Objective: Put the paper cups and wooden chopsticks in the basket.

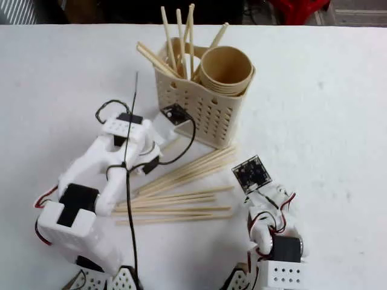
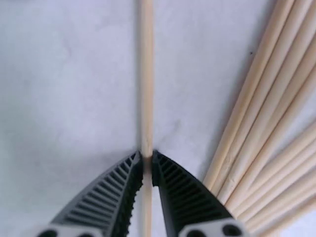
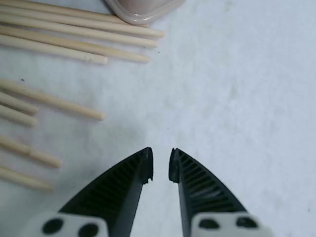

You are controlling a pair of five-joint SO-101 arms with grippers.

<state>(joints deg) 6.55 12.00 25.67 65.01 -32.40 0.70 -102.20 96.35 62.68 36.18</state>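
The perforated cream basket [image 1: 205,115] stands at the table's middle back, holding stacked paper cups [image 1: 227,69] and several upright wooden chopsticks [image 1: 181,42]. More loose chopsticks [image 1: 181,199] lie fanned on the table in front of it. My left gripper [image 2: 146,165] is low over the table by the basket's near left corner, shut on a single chopstick [image 2: 145,74] that lies apart from the bundle [image 2: 266,128]. My right gripper [image 3: 160,163] hovers over bare table beside the chopstick ends [image 3: 74,29], its fingers barely apart and holding nothing. A basket corner [image 3: 143,10] shows beyond it.
The white table [image 1: 326,121] has free room to the right of and behind the basket. The left arm's black cable [image 1: 130,181] hangs across the chopstick fan. The right arm [image 1: 272,223] stands at the front right.
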